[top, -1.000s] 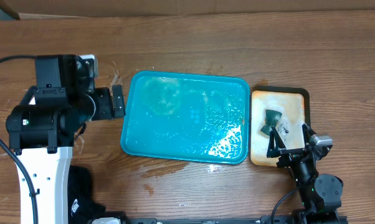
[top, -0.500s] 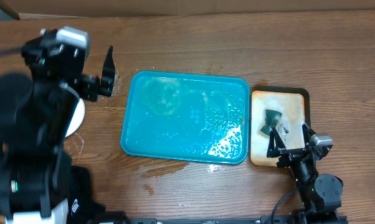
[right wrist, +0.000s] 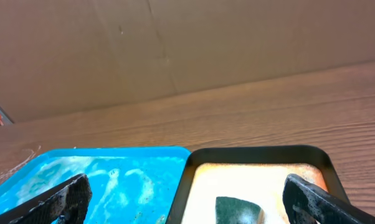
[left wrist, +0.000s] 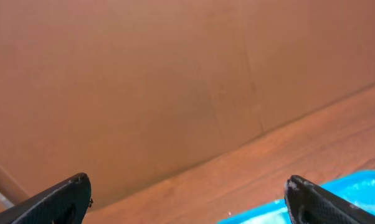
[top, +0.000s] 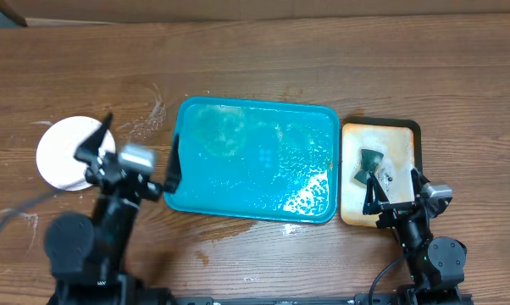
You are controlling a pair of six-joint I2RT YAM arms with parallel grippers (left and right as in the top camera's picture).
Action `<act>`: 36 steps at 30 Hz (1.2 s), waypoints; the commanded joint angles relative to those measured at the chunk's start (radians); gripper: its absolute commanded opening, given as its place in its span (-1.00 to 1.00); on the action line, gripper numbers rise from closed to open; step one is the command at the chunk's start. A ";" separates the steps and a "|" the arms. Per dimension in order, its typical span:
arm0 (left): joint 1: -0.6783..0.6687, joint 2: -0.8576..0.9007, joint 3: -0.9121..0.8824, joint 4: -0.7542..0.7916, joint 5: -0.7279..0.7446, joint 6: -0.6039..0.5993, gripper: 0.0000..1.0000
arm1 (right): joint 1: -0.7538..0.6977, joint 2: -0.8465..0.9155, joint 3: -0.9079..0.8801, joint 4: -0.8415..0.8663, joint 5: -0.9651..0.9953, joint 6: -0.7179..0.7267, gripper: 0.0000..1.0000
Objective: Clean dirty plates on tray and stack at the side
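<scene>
Plates [top: 62,152] are seen as one white disc on the table [top: 263,68], off the tray [top: 255,174] and near its left end. The count in the pile cannot be told from overhead. The tray is laid mid-table, long side left to right, with wet streaks and glare shown on its teal floor. Left gripper [top: 143,133] is spread wide with nothing gripped. In the overhead view one finger is overlapped with the disc's right edge, the other with the tray's left rim. Right gripper [top: 392,188] is also spread wide and empty, held over the near end of the cream tray [top: 403,152], which is set just beside the teal tray's right end. A dark green sponge [top: 371,159] is seen on the cream tray, ahead of the right fingers and not touched by them.
</scene>
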 commanded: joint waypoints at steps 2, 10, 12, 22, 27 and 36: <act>-0.006 -0.163 -0.196 0.069 0.023 0.019 0.99 | 0.000 -0.013 -0.011 0.004 -0.002 0.003 1.00; -0.006 -0.444 -0.474 0.097 0.045 0.016 1.00 | 0.000 -0.013 -0.011 0.004 -0.002 0.003 1.00; -0.006 -0.487 -0.520 0.096 0.053 0.006 0.99 | 0.000 -0.013 -0.011 0.004 -0.002 0.003 1.00; -0.006 -0.489 -0.603 -0.020 0.095 0.003 1.00 | 0.000 -0.013 -0.011 0.004 -0.002 0.003 1.00; -0.006 -0.489 -0.605 -0.083 0.084 -0.005 1.00 | 0.000 -0.013 -0.011 0.004 -0.002 0.003 1.00; -0.005 -0.489 -0.605 -0.087 0.000 -0.182 0.99 | 0.000 -0.013 -0.011 0.004 -0.002 0.003 1.00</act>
